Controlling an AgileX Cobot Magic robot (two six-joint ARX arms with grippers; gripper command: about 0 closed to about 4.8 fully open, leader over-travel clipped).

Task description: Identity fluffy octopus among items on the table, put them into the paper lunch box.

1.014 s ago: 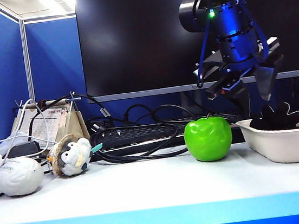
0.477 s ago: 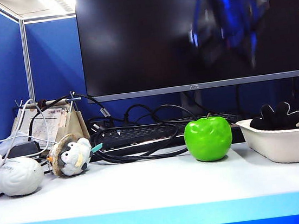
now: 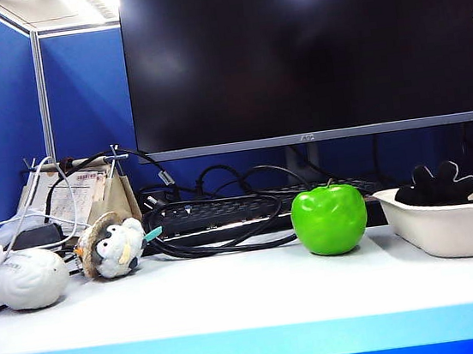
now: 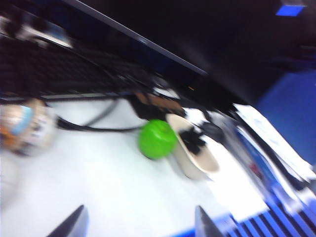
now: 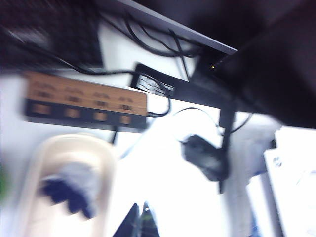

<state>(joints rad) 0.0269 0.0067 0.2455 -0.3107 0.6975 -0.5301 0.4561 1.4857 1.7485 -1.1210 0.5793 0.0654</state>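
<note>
While the fluffy octopus (image 3: 435, 184) lay underside-up inside the paper lunch box (image 3: 449, 224), only a sliver of an arm was seen in the exterior view. The box was set at the right end of the table (image 3: 235, 302), toward its rear edge, with the green apple (image 3: 329, 219) just beside it on the left. The brown-and-white plush bird (image 3: 112, 245) and the brain-shaped ball (image 3: 28, 278) were placed near the left end of the table, close together and well apart from the box. In the blurred left wrist view, the left hand (image 4: 138, 224) was held spread above the front part of the table, with nothing between its fingers. In the right wrist view, the right hand (image 5: 138, 222) was held pressed together and empty, above the table just beside the box.
</note>
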